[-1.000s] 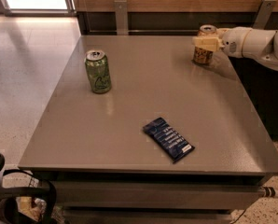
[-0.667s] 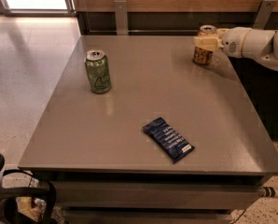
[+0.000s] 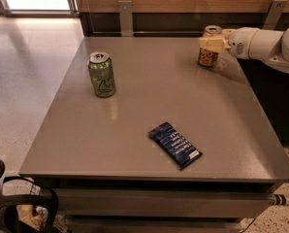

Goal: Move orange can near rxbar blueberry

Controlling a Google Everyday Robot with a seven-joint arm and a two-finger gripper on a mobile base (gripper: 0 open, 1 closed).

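Little is changing from a second ago: the gripper [image 3: 207, 41] is still sitting at the counter's [image 3: 149, 91] far right corner, its fingers [image 3: 211, 43] seemingly pinching the upright orange can [image 3: 206, 58], well apart from the rxbar blueberry [image 3: 175, 144], so the carry is not yet starting.

**White arm, cream gripper**

A smooth, rounded white arm [image 3: 268, 45] is seen, widening toward the right edge. A cream-coloured gripper [image 3: 211, 43] is carried at its tip, over the far right of the table [image 3: 135, 130].
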